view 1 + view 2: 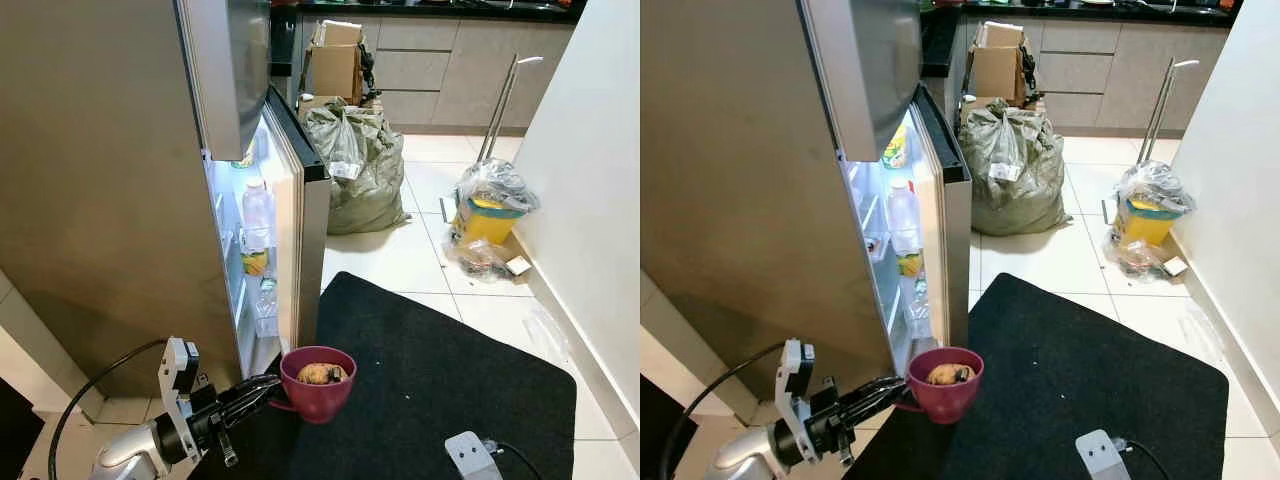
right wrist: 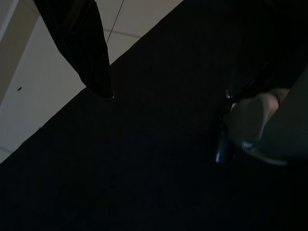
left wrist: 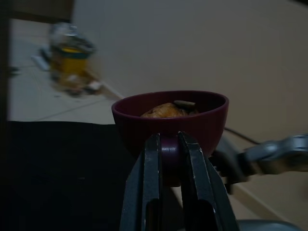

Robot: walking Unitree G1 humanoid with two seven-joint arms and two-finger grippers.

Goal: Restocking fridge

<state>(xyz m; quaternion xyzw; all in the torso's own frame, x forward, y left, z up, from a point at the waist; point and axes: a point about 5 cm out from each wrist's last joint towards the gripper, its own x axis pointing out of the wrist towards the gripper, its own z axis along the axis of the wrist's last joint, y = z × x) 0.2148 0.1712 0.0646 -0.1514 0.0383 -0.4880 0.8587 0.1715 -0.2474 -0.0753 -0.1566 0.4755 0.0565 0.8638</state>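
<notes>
Left gripper (image 1: 268, 392) clamped on handle of maroon cup (image 1: 318, 383) (potato-like food inside), beside the open fridge (image 1: 268, 215); right gripper's state: cannot tell.

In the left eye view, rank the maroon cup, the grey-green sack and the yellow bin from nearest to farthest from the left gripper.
1. Maroon cup, held by the left gripper at its handle.
2. Grey-green sack, ahead beside the open fridge door.
3. Yellow bin, far right by the wall.
</notes>
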